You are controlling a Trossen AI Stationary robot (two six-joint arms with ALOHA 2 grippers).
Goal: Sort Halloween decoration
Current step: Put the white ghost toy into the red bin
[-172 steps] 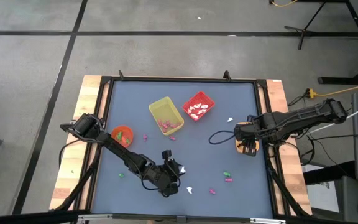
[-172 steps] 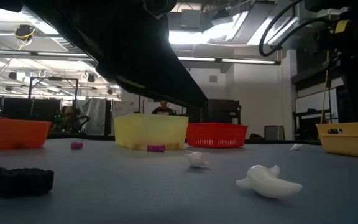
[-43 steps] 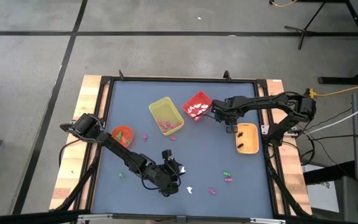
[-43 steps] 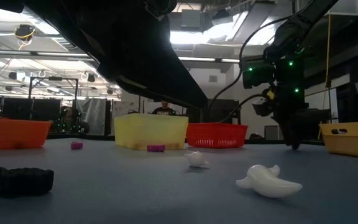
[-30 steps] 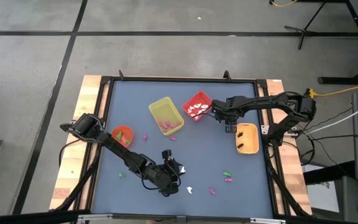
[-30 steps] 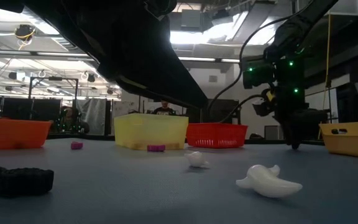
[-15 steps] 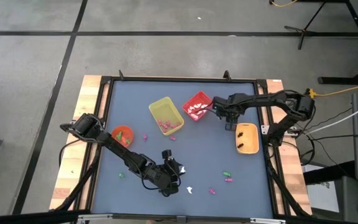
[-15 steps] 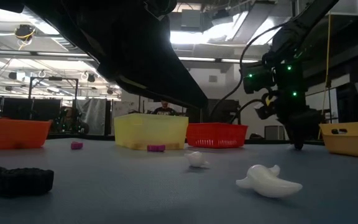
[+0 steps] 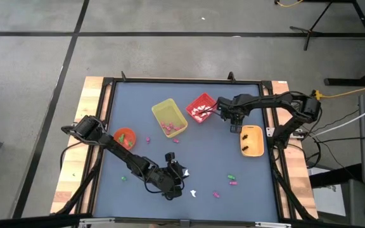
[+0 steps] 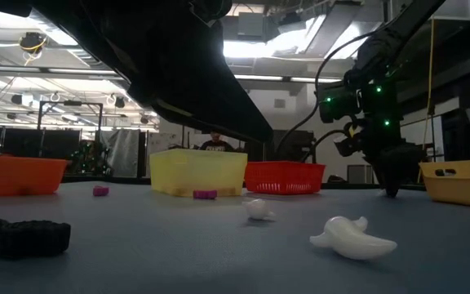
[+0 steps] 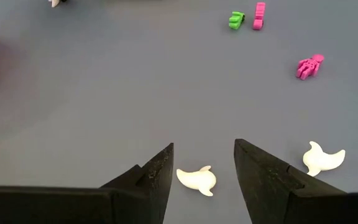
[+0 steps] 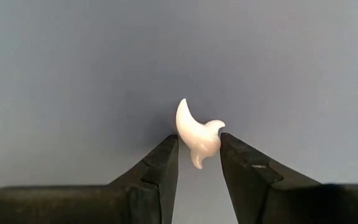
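The Halloween decoration is small plastic trinkets scattered on the blue-grey table. My right gripper (image 9: 234, 126) stands at the far right, beside the red bin (image 9: 202, 107), pointing down and shut on a white ghost (image 12: 197, 132). My left gripper (image 11: 202, 149) is open near the table's front middle (image 9: 181, 173), with a white ghost (image 11: 197, 180) lying on the table between its fingers, untouched. A second white ghost (image 11: 323, 158) lies beside it. Pink and green pieces (image 9: 232, 180) lie toward the right. My right gripper pinches the white ghost's body (image 12: 201, 144) between the free ends of its two fingers, coming from above and pointing down. The ghost's curved tail sticks out beyond the fingertips. I cannot tell whether it is clear of the table.
A yellow bin (image 9: 169, 117) holding pink pieces stands left of the red bin. An orange bowl (image 9: 125, 137) sits at the left, an orange tray (image 9: 252, 140) at the right. More pink pieces (image 9: 148, 139) lie near the yellow bin, one green piece (image 9: 123, 178) at the front left.
My right gripper has edged a little toward the table's far edge and turned slightly.
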